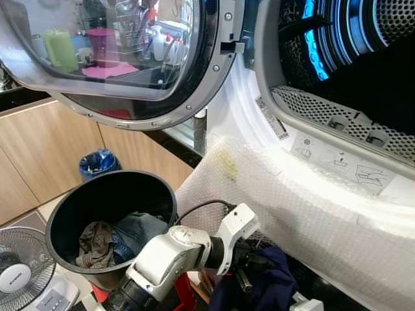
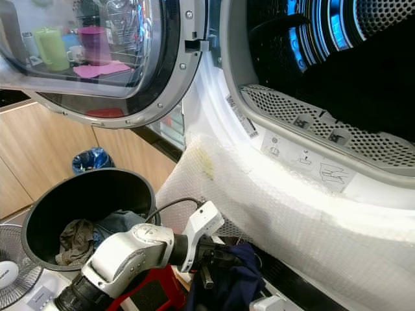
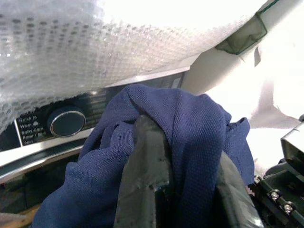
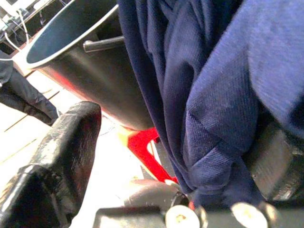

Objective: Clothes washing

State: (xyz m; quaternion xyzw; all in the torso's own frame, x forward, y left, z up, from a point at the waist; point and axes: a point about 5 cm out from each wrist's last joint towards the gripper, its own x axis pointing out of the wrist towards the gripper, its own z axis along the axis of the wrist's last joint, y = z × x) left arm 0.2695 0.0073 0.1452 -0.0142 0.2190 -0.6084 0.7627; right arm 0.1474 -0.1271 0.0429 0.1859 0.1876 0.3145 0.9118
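Observation:
A navy blue garment hangs low in front of the washing machine, under its open drum. My left gripper is shut on it; in the left wrist view both black fingers pinch the cloth. In the right wrist view the same garment drapes down beside my right gripper, which stands open, one black finger apart from the cloth. A black bucket to the left holds a brown rag and denim clothes.
The round door is swung open to the upper left. Bubble wrap covers the machine's front below the drum; a control dial sits under it. A fan, a blue bin and a red stool stand nearby.

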